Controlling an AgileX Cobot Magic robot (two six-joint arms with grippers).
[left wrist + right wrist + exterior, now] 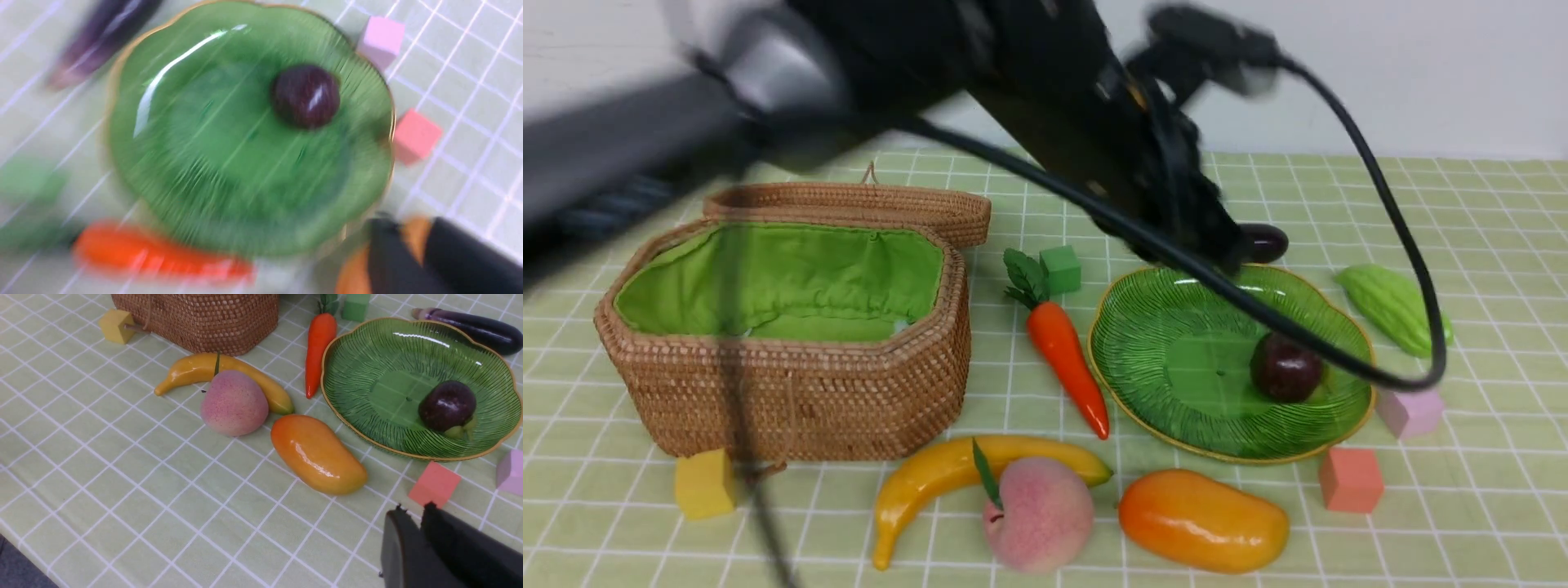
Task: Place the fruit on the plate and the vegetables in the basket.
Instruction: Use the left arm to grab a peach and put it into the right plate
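Mango lies near right claw, long axis pointing toward it; claw pressed together, holding nothing.

The basket opens upward, its lid folded back at 12 o'clock. The plate is bare except the mangosteen at its 3 o'clock. Its rim is hemmed in: carrot at 9, eggplant at 12, gourd at 2, pink cube at 4, red cube at 5, mango at 6. The left arm and its cable cross above it. Bare worktop lies at the mango's 6 o'clock.
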